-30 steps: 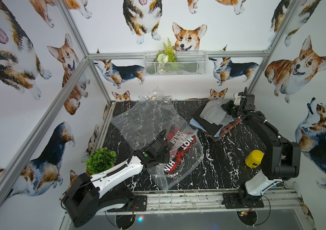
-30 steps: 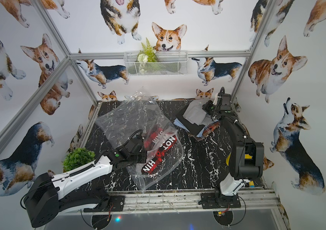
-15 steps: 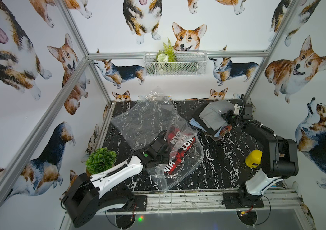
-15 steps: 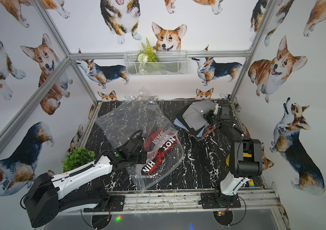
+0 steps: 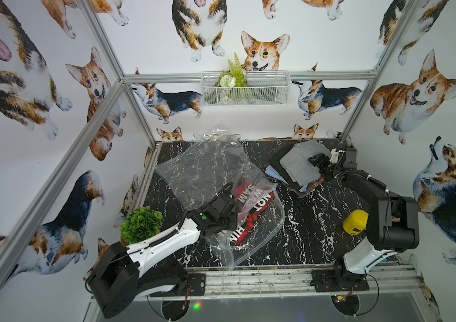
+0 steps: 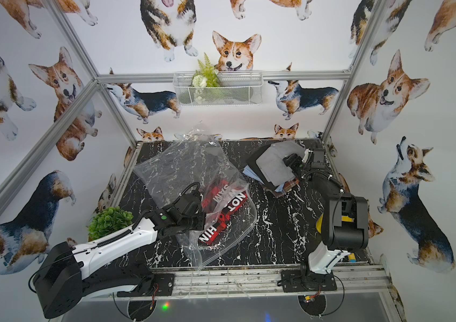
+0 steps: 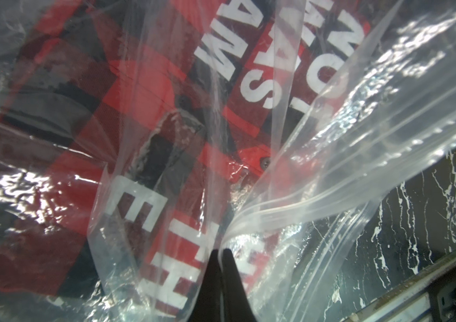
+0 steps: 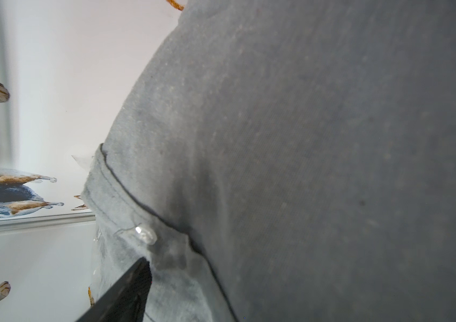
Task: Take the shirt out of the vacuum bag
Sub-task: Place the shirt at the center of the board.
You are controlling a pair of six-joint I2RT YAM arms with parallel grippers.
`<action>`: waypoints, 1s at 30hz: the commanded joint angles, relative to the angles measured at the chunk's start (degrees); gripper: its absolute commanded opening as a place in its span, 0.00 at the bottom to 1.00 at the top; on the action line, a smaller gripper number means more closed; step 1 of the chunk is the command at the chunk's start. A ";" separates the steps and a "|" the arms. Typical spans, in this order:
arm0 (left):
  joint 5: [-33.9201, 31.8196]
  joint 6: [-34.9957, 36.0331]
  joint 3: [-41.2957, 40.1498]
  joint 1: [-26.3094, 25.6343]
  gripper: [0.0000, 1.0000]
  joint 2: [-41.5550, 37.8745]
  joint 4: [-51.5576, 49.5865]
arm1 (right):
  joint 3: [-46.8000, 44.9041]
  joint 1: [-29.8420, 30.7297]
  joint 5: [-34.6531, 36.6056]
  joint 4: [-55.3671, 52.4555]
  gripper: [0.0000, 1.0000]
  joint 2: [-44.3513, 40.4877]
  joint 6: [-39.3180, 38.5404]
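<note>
The left tool (image 7: 220, 252) is pressed together on a gathered fold of the vacuum bag (image 5: 207, 172), right at the zip-seal edge (image 7: 318, 195), which fans out from its tips. The shirt (image 7: 148, 111) (red-and-black check, white lettering) is still wholly inside, just beyond those tips under the film. The right tool (image 5: 316, 161) is well apart from the bag, against the grey top garment of a pile of folded clothes (image 5: 296, 167) at the far corner of the bench (image 5: 304, 228). Grey cloth fills its wrist view and only 1 finger (image 8: 126, 292) shows, so I cannot tell whether it is spread or closed.

The step in hand looks like anchoring the bag so the other arm can fetch the shirt. Done well, the left pinch takes plastic only and is raised enough for the mouth to gape. The right tool then enters beside the left tips and grips cloth, not film. It should draw the shirt straight away from the left tool, slowly, since slick film tends to drag along.
</note>
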 commanded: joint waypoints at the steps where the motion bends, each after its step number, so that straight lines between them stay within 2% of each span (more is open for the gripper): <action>1: 0.00 0.28 0.64 0.03 0.02 -0.19 -1.38 | 0.63 -0.10 -0.84 -1.13 0.84 -2.56 1.08; 5: -0.01 0.32 0.93 0.05 0.02 0.15 -1.41 | 2.50 -0.12 -1.65 -5.08 0.94 -4.66 0.00; 12: 0.00 0.36 1.00 0.04 0.02 0.02 -1.40 | -1.36 -0.10 2.15 -8.59 0.94 -10.39 -0.86; 22: -0.27 0.54 1.28 0.05 0.02 -0.64 -2.35 | -5.96 -0.19 3.71 -10.72 0.94 -14.08 -1.71; 30: -0.44 0.54 1.29 0.05 0.03 -0.76 -2.50 | -5.87 -0.32 4.32 -15.45 0.94 -23.00 -1.65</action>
